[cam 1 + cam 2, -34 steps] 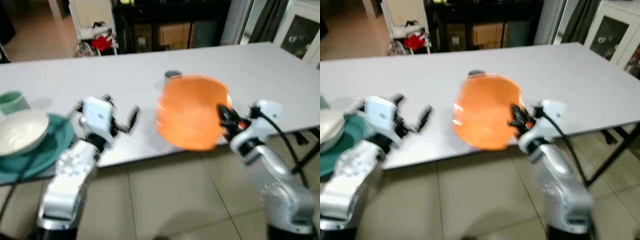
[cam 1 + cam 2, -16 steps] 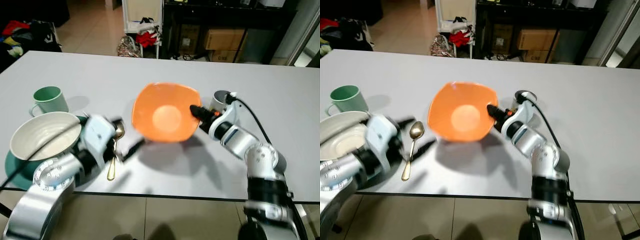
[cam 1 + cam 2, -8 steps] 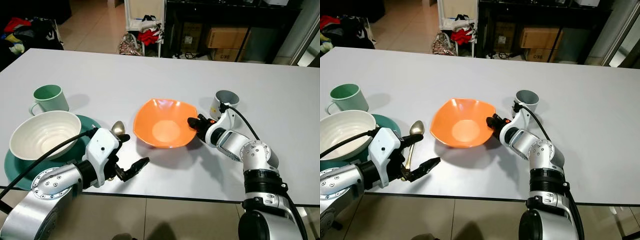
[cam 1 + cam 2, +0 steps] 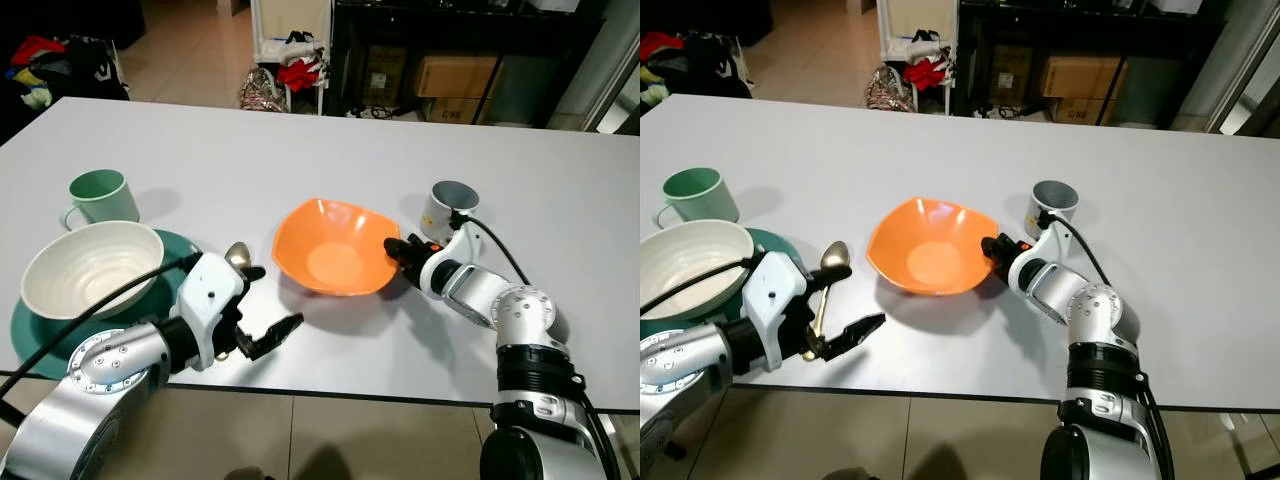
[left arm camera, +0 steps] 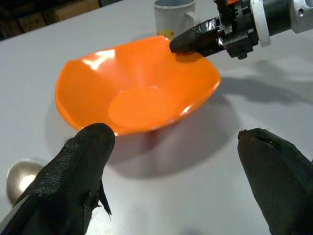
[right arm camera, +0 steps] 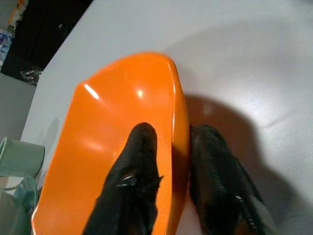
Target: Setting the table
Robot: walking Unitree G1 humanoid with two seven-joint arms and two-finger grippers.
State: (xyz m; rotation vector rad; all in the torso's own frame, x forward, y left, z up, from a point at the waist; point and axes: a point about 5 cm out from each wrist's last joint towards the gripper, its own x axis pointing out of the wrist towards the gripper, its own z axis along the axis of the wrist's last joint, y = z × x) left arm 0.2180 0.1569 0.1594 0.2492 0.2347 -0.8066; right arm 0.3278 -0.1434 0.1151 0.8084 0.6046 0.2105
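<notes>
At the far left of the white table point(image 4: 300, 140) a mint-green mug point(image 4: 97, 196) stood with its handle to the outside; just in front of it a white bowl point(image 4: 82, 270) sat on a teal plate point(image 4: 30, 330) at the table's near edge; a black cable crossed over the bowl's rim toward the left arm; beside the plate a gold spoon point(image 4: 830, 262) lay with its bowl pointing away from the robot and its handle running under the left gripper point(image 4: 262, 312); that gripper hovered low over the table near its front edge, its two black fingers spread wide apart and holding nothing, pointed toward the orange bowl point(image 4: 335, 259); the orange bowl sat near the middle of the table, its wavy rim tipped slightly, the side by the right gripper point(image 4: 394, 250) lifted a little; the right gripper pinched that rim, one finger point(image 6: 138, 161) inside the bowl and the other outside against the wall, closed on it; just beyond the right gripper a grey mug point(image 4: 445, 207) stood upright on the table, close to the bowl but apart from it; past the far edge of the table, cardboard boxes point(image 4: 445, 75) sat on dark shelving.
</notes>
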